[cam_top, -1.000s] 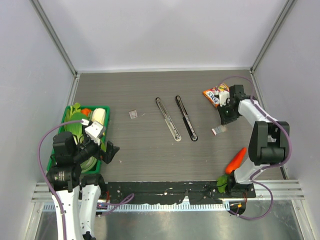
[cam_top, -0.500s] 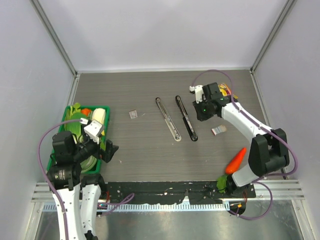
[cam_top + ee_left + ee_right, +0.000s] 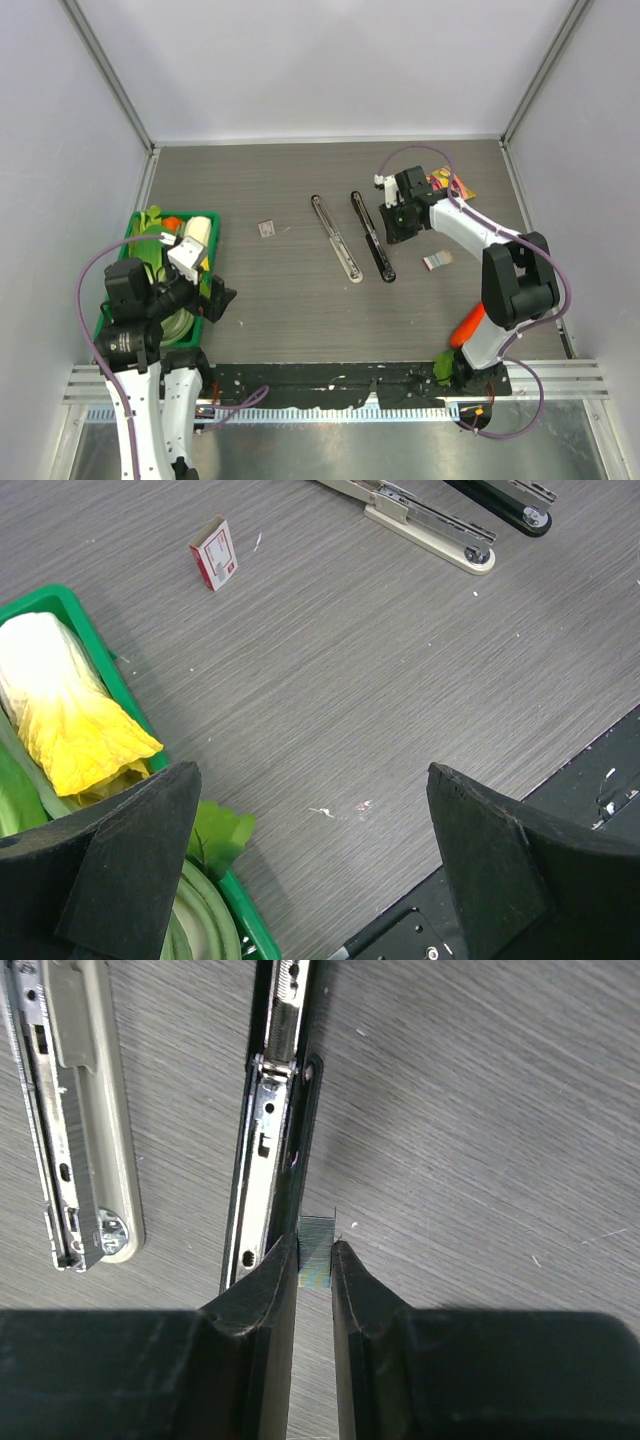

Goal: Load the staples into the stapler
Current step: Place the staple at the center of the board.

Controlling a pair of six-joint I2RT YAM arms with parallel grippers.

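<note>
Silver staple strip (image 3: pixel 318 1235) pinched in right gripper (image 3: pixel 313 1253) beside two staplers (image 3: pixel 373 236) (image 3: pixel 335 238); left gripper (image 3: pixel 315 825) wide open.

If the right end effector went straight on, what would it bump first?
Probably the black stapler, right at the tips of the right end effector, which pinches a staple strip; depth unclear.

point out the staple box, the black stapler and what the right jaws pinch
staple box (image 3: pixel 214 553), left wrist view, labelled face
black stapler (image 3: pixel 268 1125), right wrist view, metal rail
staple strip (image 3: pixel 317 1245), right wrist view, end between jaws
</note>
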